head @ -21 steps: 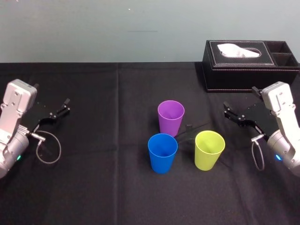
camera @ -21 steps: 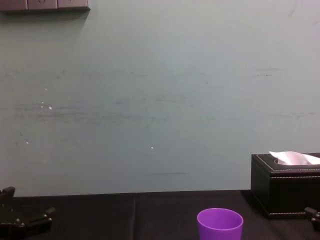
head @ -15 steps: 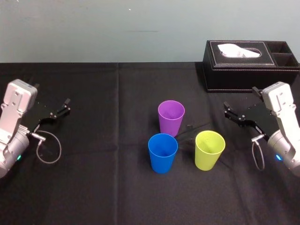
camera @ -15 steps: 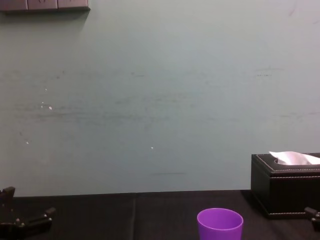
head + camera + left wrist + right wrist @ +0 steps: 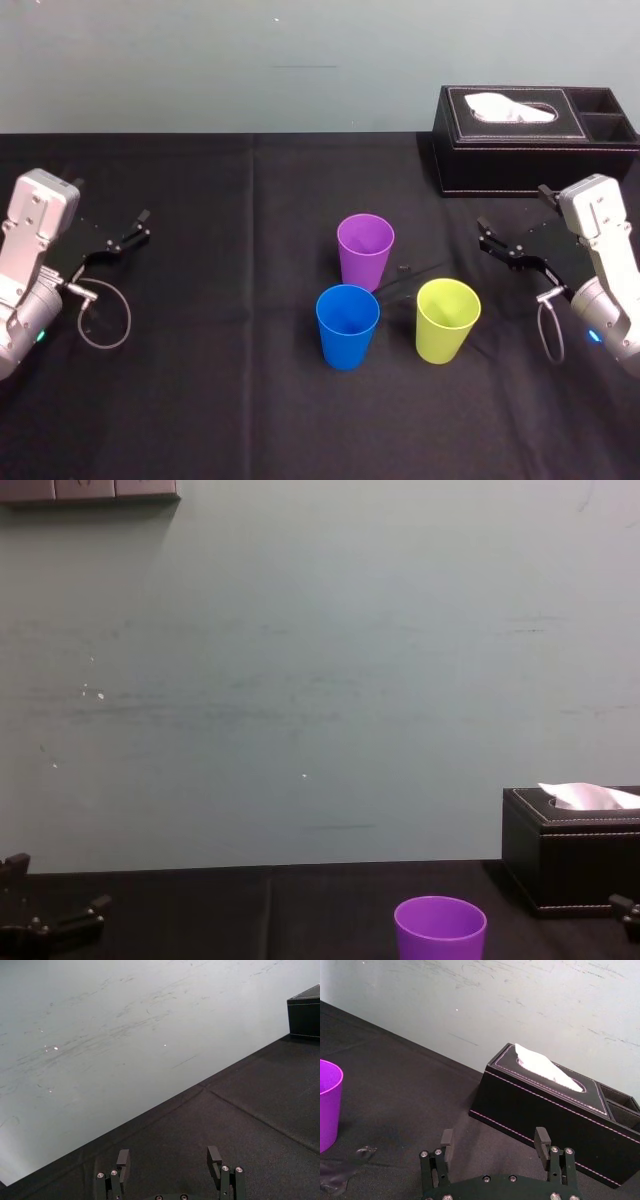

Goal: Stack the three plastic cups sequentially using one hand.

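Three plastic cups stand upright and apart in the middle of the black table: a purple cup farthest back, a blue cup in front of it, and a yellow-green cup to the right. The purple cup also peeks in at the chest view's lower edge, and its side shows in the right wrist view. My right gripper hovers right of the cups, open and empty. My left gripper rests far to the left, open and empty.
A black tissue box with a white tissue sits at the back right, just behind the right gripper. A small dark crumpled scrap lies between the purple and yellow-green cups. A teal wall closes off the table's far edge.
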Tool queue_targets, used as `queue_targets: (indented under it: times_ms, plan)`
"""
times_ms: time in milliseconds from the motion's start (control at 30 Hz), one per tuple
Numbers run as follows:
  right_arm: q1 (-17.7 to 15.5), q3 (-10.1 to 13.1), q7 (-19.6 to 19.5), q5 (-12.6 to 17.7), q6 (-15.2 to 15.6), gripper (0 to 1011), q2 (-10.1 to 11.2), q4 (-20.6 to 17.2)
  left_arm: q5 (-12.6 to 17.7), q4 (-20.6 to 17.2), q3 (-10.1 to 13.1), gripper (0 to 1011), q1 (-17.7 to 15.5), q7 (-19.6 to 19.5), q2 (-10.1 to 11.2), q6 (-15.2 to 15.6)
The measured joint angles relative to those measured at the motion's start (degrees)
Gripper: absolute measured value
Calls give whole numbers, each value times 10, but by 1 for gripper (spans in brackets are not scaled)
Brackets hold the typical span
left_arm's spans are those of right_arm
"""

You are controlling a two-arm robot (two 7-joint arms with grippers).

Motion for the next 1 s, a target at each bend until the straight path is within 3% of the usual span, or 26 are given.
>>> queue_targets:
  times_ms: [1000]
  plan:
    - [-2,4,5,1,0,1004,-1,-3,0,0,0,1011,0,0,0,0]
